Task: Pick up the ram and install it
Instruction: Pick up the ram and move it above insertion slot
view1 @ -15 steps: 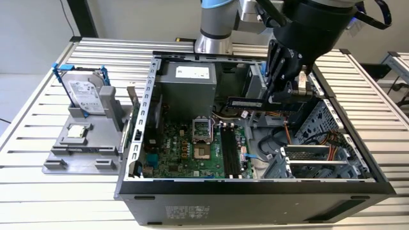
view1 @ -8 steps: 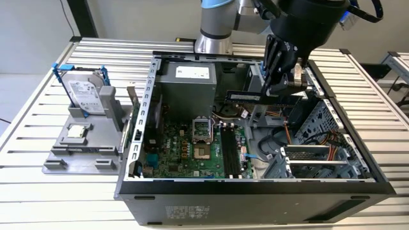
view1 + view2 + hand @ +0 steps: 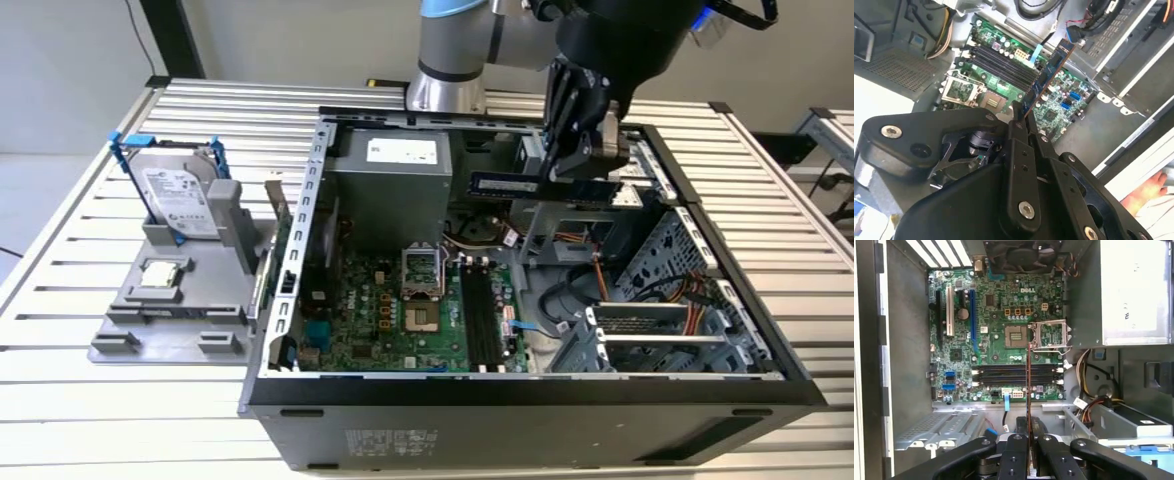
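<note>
The ram (image 3: 514,183) is a long dark stick with black chips, and my gripper (image 3: 583,180) is shut on it. In the exterior view it hangs level above the open computer case (image 3: 287,300), over the drive bay area toward that view's right. In the second wrist view the ram (image 3: 1050,72) juts out from between the fingers (image 3: 1015,131) above the green motherboard. In the first wrist view the ram (image 3: 1028,390) shows edge-on, crossing the black memory slots (image 3: 1016,374) from above, clear of them. The memory slots (image 3: 483,310) hold no stick.
On the exterior view's left, a grey fixture (image 3: 134,335) holds a silver hard drive (image 3: 180,190) in a blue frame and a small square processor chip (image 3: 163,272). Inside the case are the power supply (image 3: 394,170), the processor socket (image 3: 420,275) and loose cables (image 3: 607,270). Part of a person (image 3: 1149,195) shows outside the case.
</note>
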You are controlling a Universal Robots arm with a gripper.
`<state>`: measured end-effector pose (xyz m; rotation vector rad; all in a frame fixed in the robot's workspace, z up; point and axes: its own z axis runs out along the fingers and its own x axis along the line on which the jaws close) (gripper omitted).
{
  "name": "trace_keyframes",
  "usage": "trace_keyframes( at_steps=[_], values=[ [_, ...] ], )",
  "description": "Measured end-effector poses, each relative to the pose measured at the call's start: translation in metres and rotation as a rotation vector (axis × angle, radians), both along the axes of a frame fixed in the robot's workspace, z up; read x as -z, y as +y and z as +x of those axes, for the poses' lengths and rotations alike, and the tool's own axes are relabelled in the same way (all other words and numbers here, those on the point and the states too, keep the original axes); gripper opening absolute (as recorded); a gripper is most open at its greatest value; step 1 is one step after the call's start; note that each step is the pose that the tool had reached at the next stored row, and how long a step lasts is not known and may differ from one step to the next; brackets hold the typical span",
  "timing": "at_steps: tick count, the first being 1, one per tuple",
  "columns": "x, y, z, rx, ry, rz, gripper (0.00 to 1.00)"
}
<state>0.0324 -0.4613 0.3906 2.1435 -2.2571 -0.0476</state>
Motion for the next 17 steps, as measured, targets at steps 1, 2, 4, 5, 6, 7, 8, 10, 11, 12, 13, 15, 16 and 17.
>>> trace_keyframes(
  at_steps=[1,2,4,5,6,7,8,10,11,12,13,15,16,17],
  values=[
    [0.0,0.0019,0.0,-0.001,-0.0001,0.0,0.0],
    [0.0,0.0033,0.0,-0.002,-0.0002,-0.0001,0.0],
    [0.0,0.0045,0.0001,-0.006,-0.001,0.0002,0.0],
    [-0.0001,0.0045,0.0001,-0.009,-0.0013,0.0004,0.0],
    [0.0,0.0045,0.0,-0.011,-0.0015,0.0005,0.0],
    [-0.0001,0.0045,0.0,-0.013,-0.0016,0.0006,0.0],
    [-0.0001,0.0045,0.0,-0.013,-0.0016,0.0004,0.0],
    [-0.0001,0.0045,-0.0002,-0.013,-0.0016,0.0004,0.0],
    [-0.0001,0.0046,-0.0002,-0.013,-0.0016,0.0004,0.0],
    [-0.0001,0.0046,-0.0002,-0.013,-0.0016,0.0005,0.0],
    [-0.0001,0.0046,-0.0003,-0.013,-0.0016,0.0005,0.0],
    [-0.0001,0.0046,-0.0004,-0.013,-0.0016,0.0004,0.0],
    [-0.0001,0.0046,-0.0004,-0.013,-0.0016,0.0004,0.0],
    [-0.0001,0.0045,-0.0004,-0.013,-0.0016,0.0004,0.0]
  ],
)
